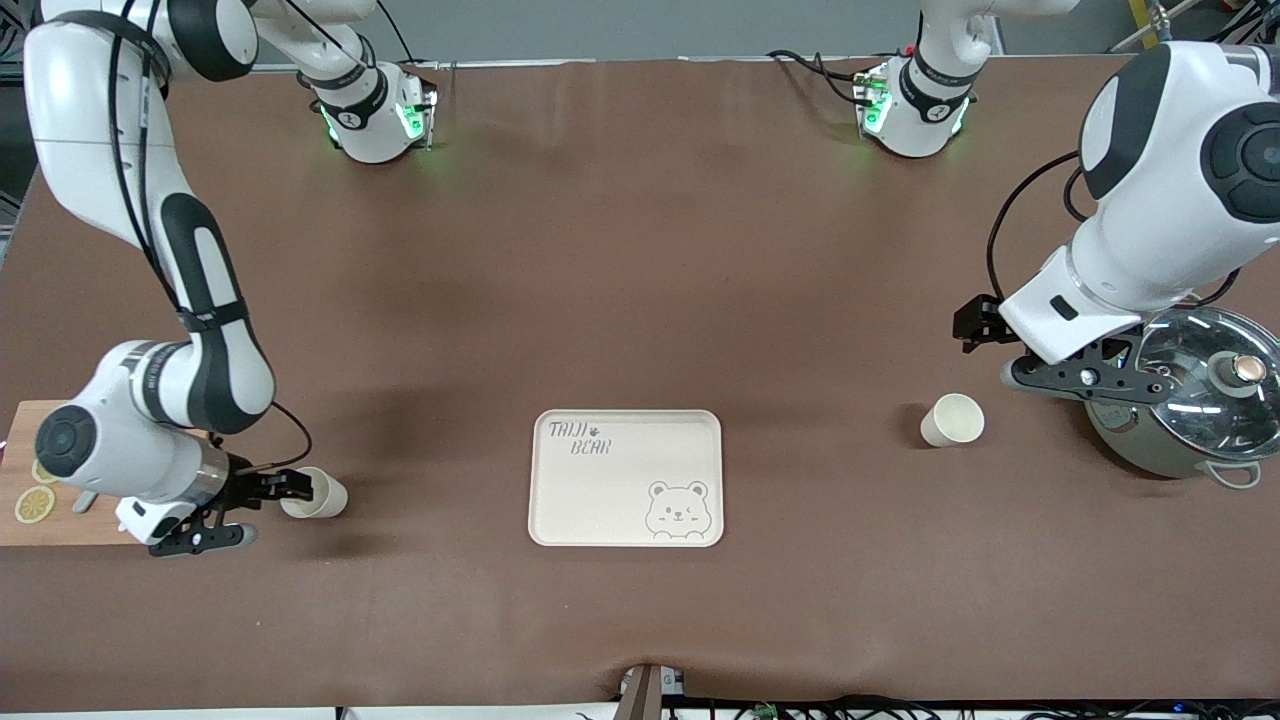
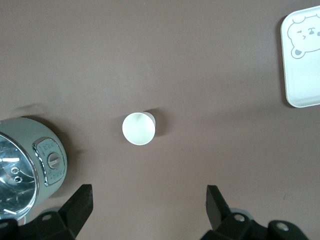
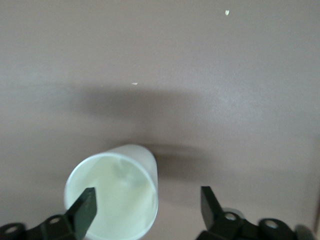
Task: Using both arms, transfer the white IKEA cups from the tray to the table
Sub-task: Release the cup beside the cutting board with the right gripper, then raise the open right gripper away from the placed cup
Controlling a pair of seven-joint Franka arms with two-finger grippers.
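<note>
Cups first: both white IKEA cups are off the tray (image 1: 625,478), which lies bare in the middle of the table (image 1: 640,250). Going across the front view from its nine o'clock edge, one cup (image 1: 318,494) stands on the brown sheet at about nine o'clock from the tray, near the cutting board (image 1: 30,470) with its lemon slices (image 1: 34,504). My right gripper (image 1: 290,487) sits low around it, fingers spread wide; in my right wrist view one finger (image 3: 85,210) overlaps the rim while the other (image 3: 212,202) stands well clear, so nothing is clamped.

The second cup (image 1: 952,419) stands upright at about three o'clock from the tray, near the lidded pot (image 1: 1190,405). My left gripper (image 2: 149,207) hangs above the table beside that pot, fingers apart and empty, with the cup well clear of them in my left wrist view.

The risk, as I judge it, is on my right side: if I pull away sideways (rather than straight up), the finger at the rim could catch the light cup and tip it. My left arm, swinging out, would pass over the pot.
</note>
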